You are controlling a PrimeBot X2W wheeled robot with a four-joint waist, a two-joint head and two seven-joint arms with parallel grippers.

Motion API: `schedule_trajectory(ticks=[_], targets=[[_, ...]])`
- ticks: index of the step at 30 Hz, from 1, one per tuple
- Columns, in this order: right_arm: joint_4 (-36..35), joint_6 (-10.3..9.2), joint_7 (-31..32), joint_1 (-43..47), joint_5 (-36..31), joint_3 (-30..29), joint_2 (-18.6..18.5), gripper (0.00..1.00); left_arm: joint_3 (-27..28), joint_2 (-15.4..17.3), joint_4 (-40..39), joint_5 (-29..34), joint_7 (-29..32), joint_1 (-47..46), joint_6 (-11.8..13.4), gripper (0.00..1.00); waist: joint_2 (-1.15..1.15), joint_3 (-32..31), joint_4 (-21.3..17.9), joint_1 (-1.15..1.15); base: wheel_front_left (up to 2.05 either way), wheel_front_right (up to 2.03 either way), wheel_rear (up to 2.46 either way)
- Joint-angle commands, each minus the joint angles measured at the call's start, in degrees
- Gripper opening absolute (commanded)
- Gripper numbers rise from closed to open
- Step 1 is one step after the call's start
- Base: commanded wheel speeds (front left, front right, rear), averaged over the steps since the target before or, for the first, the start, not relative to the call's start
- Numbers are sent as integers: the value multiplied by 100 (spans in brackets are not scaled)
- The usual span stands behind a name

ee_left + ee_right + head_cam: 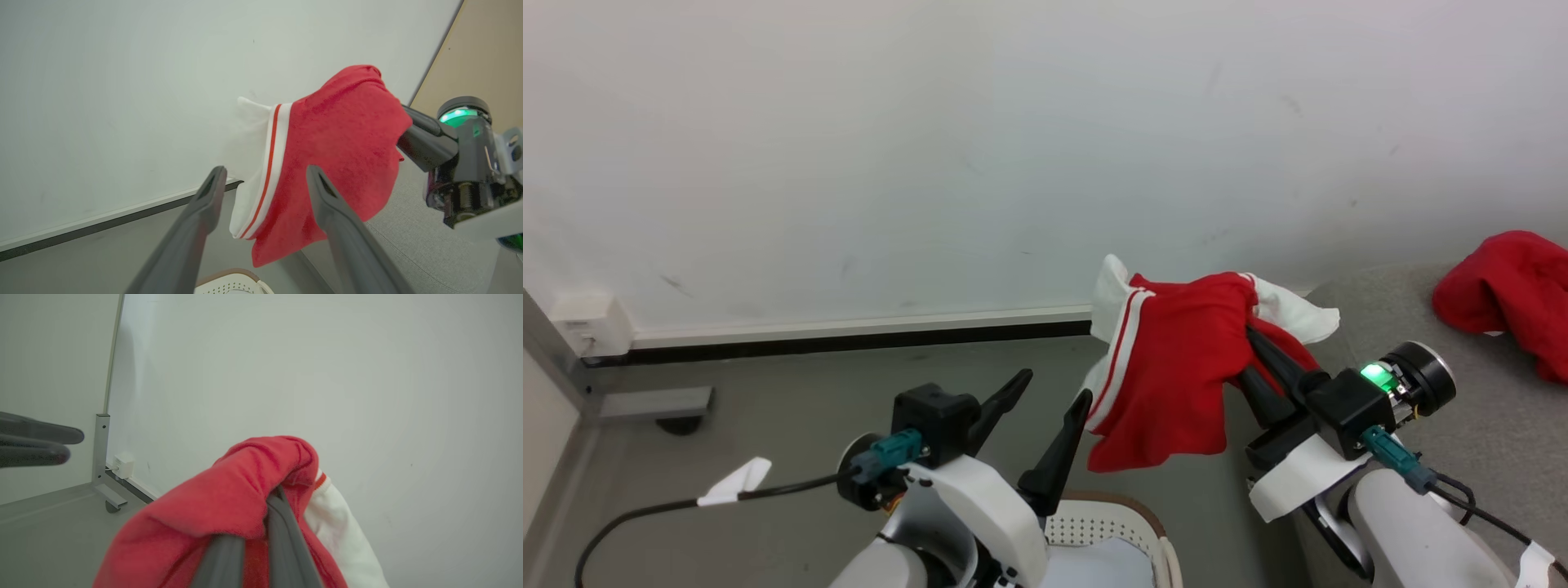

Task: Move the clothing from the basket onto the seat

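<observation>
A soft red garment with a white panel and thin red-and-white stripe trim point(1176, 367) hangs in the air at the centre right of the head view, in front of the plain white wall point(931, 147) and above the grey floor point(809, 392). The right gripper point(1258, 359) reaches up and left into it from the lower right. Its two long dark fingers are clenched on a bunch of the red cloth, and their tips are hidden in the folds. In the right wrist view the same fingers stand close together at the bottom centre with the fabric bulging over them. The left gripper point(1054, 386) sits at the lower centre of the head view with its fingers spread apart and nothing between them. Its right finger stands just beside the hanging hem, and I cannot tell whether they touch. Below it, at the bottom edge, shows part of the small cream-white perforated plastic basket with a brown rim point(1094, 523), with a pale flat sheet point(1111, 567) inside it. The large light grey woven upholstered seat point(1511, 425) takes the right side of the frame. A second crumpled red garment point(1511, 286) lies on it at the upper right, well apart from the held one.
</observation>
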Motion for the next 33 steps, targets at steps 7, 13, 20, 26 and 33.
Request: schedule_trajectory(ticks=[7, 13, 20, 26, 33], targets=[[-168, -14, 3, -87, 31, -207, -167, 0, -45, -10, 98, 29, -168, 23, -31, 100, 0, 138, -604, 0, 0, 0, 0], [-269, -14, 3, -132, 81, -182, -306, 0, -69, -64, 195, 47, -337, -61, -39, 100, 0, 267, -1248, 0, 0, 0, 0], [-394, -13, 3, -210, 224, -252, -547, 0, -208, -187, 315, 94, -475, -186, -86, 100, 0, 526, -1896, 0, 0, 0, 0], [-509, -14, 2, -391, 343, -458, -856, 0, -368, -246, 346, 209, -482, -507, -155, 100, 0, 1032, -2053, 0, 0, 0, 0], [-407, -14, 2, -1016, 392, -1039, -1087, 0, -491, -152, 375, 499, -362, -1219, -357, 100, 0, 2087, -1865, 0, 0, 0, 0]])
